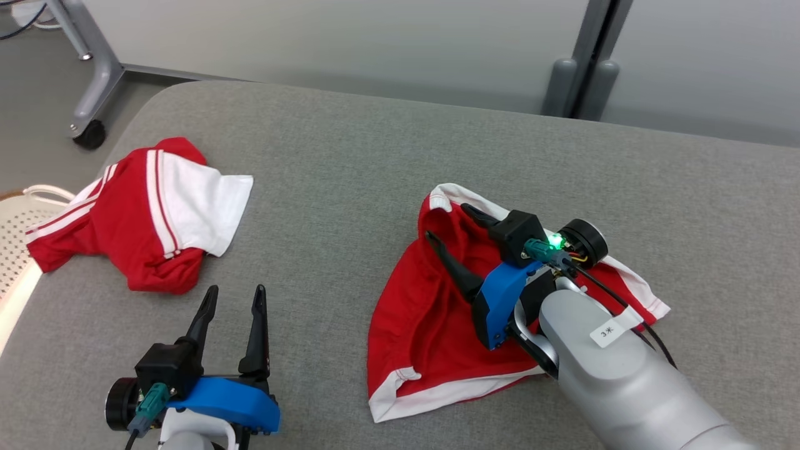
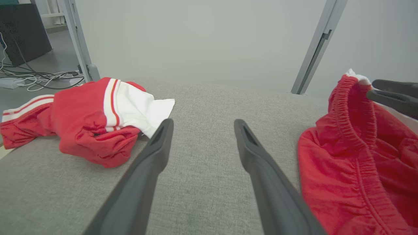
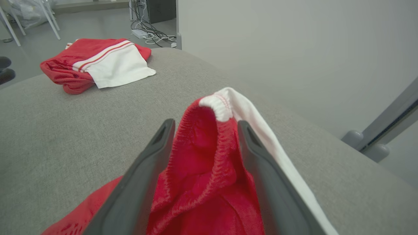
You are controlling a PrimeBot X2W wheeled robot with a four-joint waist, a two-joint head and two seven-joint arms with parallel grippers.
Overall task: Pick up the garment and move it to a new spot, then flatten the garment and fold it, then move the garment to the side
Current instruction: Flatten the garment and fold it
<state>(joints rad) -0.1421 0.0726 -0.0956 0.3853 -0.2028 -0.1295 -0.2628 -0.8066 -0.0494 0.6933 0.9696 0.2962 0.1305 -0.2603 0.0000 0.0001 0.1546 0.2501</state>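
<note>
The garment (image 1: 425,325) is a pair of red shorts with white trim, lying crumpled on the right of the grey padded table (image 1: 350,156). Its elastic waistband stands up in a ridge at the far end. My right gripper (image 1: 447,223) is open, its fingers astride that raised waistband, with red fabric (image 3: 202,176) bunched between them. In the right wrist view the right gripper (image 3: 205,123) has its fingers wide apart. My left gripper (image 1: 236,290) hovers open and empty at the near left, over bare table. From the left wrist, the left gripper (image 2: 203,122) has the shorts (image 2: 343,156) to its right.
A second red and white garment (image 1: 137,219) lies crumpled at the table's left edge. Beyond that edge sits a white perforated basket (image 1: 19,231). A grey frame leg with a caster (image 1: 87,131) stands at the far left, and grey posts (image 1: 581,81) rise behind the table.
</note>
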